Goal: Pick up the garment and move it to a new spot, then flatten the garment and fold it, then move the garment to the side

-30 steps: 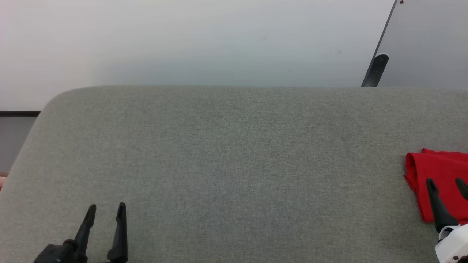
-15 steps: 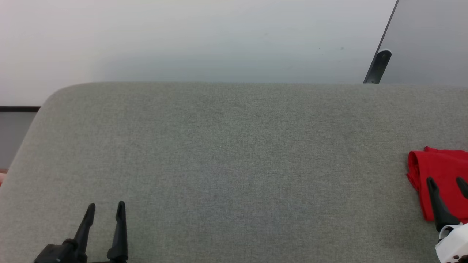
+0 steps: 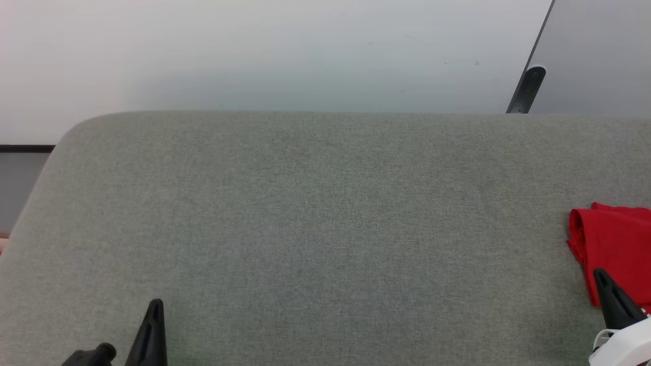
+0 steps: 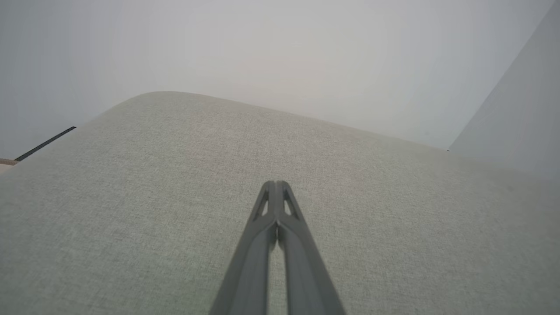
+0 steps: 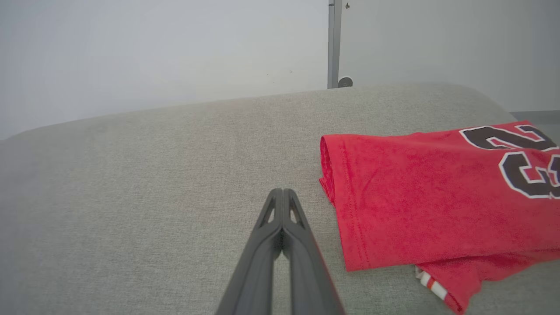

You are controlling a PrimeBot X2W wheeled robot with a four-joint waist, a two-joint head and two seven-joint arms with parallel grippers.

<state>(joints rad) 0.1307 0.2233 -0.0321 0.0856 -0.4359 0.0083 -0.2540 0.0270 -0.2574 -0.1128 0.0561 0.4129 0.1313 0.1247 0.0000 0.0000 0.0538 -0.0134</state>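
Note:
The garment [image 3: 613,244] is a red jersey lying folded at the right edge of the grey cushioned surface [image 3: 325,213]. In the right wrist view the garment [image 5: 428,197] shows a black "23" outlined in white and a strip of white-and-red trim at its lower edge. My right gripper [image 5: 282,192] is shut and empty, its tips together over bare cushion just left of the garment's folded edge; in the head view the right gripper [image 3: 600,277] overlaps the red cloth. My left gripper [image 4: 276,186] is shut with nothing in it, low at the front left, the left gripper [image 3: 155,305] far from the garment.
A pale wall runs behind the cushion's rounded far edge. A grey panel with a dark frame post [image 3: 526,91] stands at the back right. The cushion's left corner [image 3: 66,142] curves down toward a dark baseboard strip [image 3: 25,148].
Both grippers have gone from open to shut, and both have drawn back toward the bottom edge of the head view. The garment lies where it was.

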